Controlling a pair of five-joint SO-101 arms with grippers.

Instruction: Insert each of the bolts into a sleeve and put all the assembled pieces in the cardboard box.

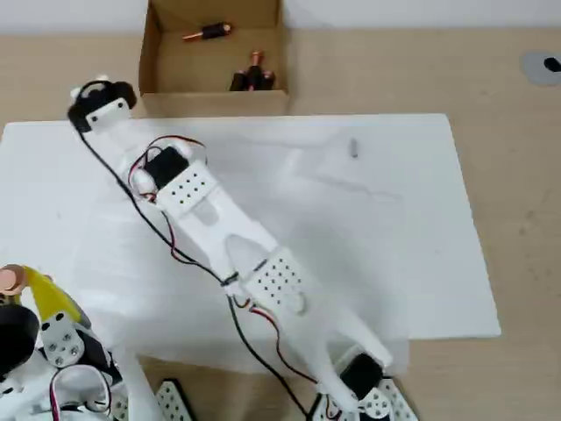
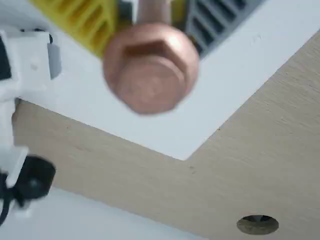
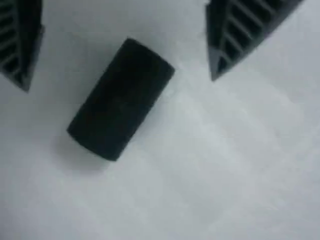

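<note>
Pinch the short black sleeve [image 3: 120,100], lying on the white mat [image 3: 225,175] between the gaping jaws of the right gripper [image 3: 120,80], across its round flanks, judging it light, rigid and roll-prone, with the copper bolt [image 2: 150,70] clamped in the left gripper [image 2: 150,10].

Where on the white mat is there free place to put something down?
The white mat's right half, between the right arm and its right edge, bar one small grey piece. Crowded near the left gripper holding the bolt.
</note>
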